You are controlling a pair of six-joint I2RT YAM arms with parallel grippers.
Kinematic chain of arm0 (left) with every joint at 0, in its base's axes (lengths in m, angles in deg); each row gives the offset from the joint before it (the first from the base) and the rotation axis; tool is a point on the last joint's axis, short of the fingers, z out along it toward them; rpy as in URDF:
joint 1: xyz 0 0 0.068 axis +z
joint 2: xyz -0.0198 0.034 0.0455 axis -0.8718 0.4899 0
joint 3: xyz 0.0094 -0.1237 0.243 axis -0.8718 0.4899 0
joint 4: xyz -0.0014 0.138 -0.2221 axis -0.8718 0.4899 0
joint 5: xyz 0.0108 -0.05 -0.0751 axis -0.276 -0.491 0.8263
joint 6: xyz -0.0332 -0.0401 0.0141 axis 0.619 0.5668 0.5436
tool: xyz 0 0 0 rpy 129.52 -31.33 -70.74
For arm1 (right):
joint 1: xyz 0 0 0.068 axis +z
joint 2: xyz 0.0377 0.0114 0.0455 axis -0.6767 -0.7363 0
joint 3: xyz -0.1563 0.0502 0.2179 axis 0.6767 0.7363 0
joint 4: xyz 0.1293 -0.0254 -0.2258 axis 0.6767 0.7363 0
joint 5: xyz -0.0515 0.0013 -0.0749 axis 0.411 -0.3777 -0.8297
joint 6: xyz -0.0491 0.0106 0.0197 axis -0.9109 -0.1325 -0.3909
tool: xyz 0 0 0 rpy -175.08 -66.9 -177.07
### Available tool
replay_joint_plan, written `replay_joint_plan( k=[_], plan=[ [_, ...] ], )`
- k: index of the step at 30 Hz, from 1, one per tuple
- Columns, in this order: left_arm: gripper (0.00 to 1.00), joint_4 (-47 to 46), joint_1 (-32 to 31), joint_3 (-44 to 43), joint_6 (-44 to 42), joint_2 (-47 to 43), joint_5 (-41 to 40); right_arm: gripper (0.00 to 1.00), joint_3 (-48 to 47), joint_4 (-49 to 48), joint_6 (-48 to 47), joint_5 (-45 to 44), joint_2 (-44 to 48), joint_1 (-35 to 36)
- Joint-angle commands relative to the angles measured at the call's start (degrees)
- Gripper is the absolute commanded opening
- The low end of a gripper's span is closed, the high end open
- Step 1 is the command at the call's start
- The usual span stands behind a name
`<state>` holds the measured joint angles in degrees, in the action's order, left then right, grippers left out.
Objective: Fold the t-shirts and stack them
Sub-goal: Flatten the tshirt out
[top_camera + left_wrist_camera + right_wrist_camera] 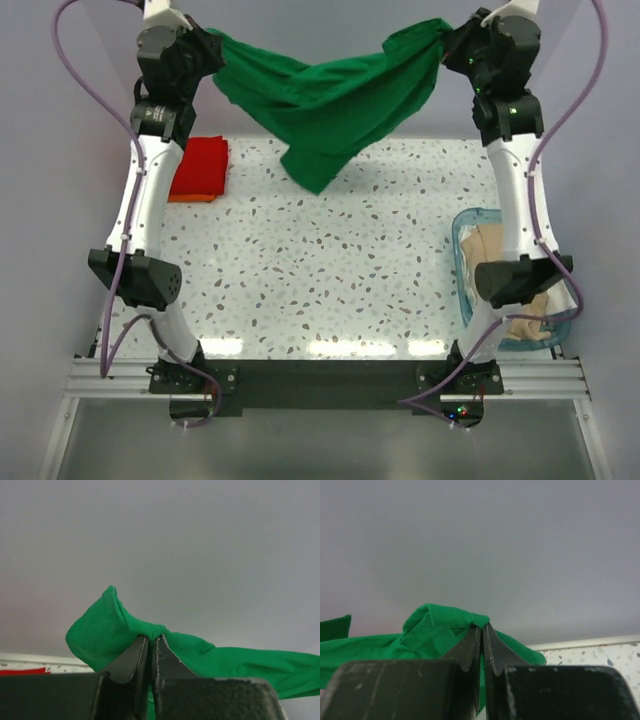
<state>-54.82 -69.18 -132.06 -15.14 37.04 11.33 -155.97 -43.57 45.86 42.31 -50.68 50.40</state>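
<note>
A bright green t-shirt hangs in the air above the far side of the table, stretched between both arms and sagging in the middle. My left gripper is shut on its left end; in the left wrist view the cloth bunches over the closed fingertips. My right gripper is shut on the right end, with green fabric pinched at its tips. A folded red t-shirt lies on an orange one at the table's far left.
A translucent blue basket holding beige cloth stands at the right edge, partly behind the right arm. The speckled white tabletop spreads under the hanging shirt. Grey walls close the back and sides.
</note>
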Motion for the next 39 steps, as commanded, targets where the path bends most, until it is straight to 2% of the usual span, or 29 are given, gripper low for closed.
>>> replay_joint_plan(
  k=[1, 5, 6, 8, 9, 11, 12, 13, 14, 15, 16, 17, 18, 19, 20, 21, 25, 30, 34, 36, 39],
  plan=[
    [0.00, -3.13, 3.32, -0.63, 3.07, -3.82, 7.46, 0.00, 3.41, -8.58, 0.63, 1.13, 11.81, -0.34],
    [0.00, -6.47, 6.40, 10.71, 6.05, -8.04, 11.05, 0.00, 17.99, -10.59, 1.59, 2.80, 20.24, -0.43],
    [0.00, -7.35, 7.36, 12.91, 7.45, -9.27, 11.76, 0.00, 24.98, -11.12, 1.95, 3.15, 21.76, -0.43],
    [0.00, -7.53, 8.07, 19.59, 8.69, -11.12, 13.25, 0.00, 32.75, -11.30, 3.44, 3.16, 27.36, -0.34],
    [0.00, -7.71, 8.42, 21.88, 9.66, -11.65, 13.52, 0.00, 41.40, -12.26, 3.88, 4.99, 29.66, -0.34],
    [0.00, -7.18, 8.51, 28.82, 10.71, -12.88, 14.05, 0.00, 50.76, -12.79, 6.15, 5.09, 33.71, -0.34],
    [0.00, -6.22, 8.51, 31.11, 11.68, -13.06, 13.97, 0.00, 60.20, -13.67, 7.13, 5.18, 38.25, -0.34],
    [0.02, -5.34, 8.51, 34.87, 12.21, -12.89, 13.88, 0.00, 64.99, -14.55, 7.83, 6.22, 40.30, -0.34],
    [0.10, -4.46, 9.82, 36.56, 12.48, -12.28, 14.75, 0.00, 69.74, -15.43, 9.58, 6.93, 42.41, -0.34],
    [0.32, -3.06, 9.92, 38.23, 12.56, -11.92, 15.37, 0.07, 78.66, -17.52, 10.21, 7.81, 45.56, -0.34],
    [0.42, -2.70, 9.92, 42.42, 12.65, -12.01, 15.46, 0.13, 82.67, -18.59, 10.74, 10.43, 46.98, -0.34],
    [0.55, -2.78, 9.92, 45.25, 13.00, -13.14, 15.11, 0.29, 86.45, -19.29, 11.52, 12.28, 48.21, -0.26],
    [0.61, -5.31, 9.92, 48.59, 14.31, -14.37, 15.02, 0.37, 93.80, -21.74, 12.05, 14.13, 49.18, -0.26],
    [0.66, -6.81, 9.92, 55.41, 14.76, -15.60, 15.02, 0.44, 97.26, -23.15, 12.93, 15.97, 51.02, -0.17],
    [0.68, -7.79, 9.92, 58.17, 15.20, -17.87, 13.98, 0.50, 100.26, -23.95, 14.68, 17.73, 51.91, -0.08],
    [0.70, -8.49, 9.92, 60.72, 16.33, -18.94, 13.44, 0.51, 105.68, -26.40, 15.39, 18.97, 52.96, 0.09],
    [0.72, -7.63, 9.83, 72.51, 17.92, -23.51, 9.67, 0.53, 111.88, -25.37, 16.98, 19.07, 58.41, 0.53],
    [0.72, -8.50, 9.04, 82.35, 21.79, -28.88, 4.13, 0.58, 111.28, -23.43, 16.63, 15.29, 59.05, 0.54],
    [0.67, -11.22, 5.71, 83.52, 23.37, -25.56, 4.03, 0.58, 107.76, -24.84, 14.79, 15.37, 52.63, 0.53],
    [0.61, -11.05, 4.22, 81.94, 23.55, -23.62, 4.03, 0.58, 105.74, -24.93, 14.00, 13.63, 49.73, 0.54],
    [0.56, -8.68, 0.09, 80.27, 24.60, -21.06, -1.14, 0.58, 103.11, -23.52, 12.15, 10.73, 46.66, 0.54]
  ],
)
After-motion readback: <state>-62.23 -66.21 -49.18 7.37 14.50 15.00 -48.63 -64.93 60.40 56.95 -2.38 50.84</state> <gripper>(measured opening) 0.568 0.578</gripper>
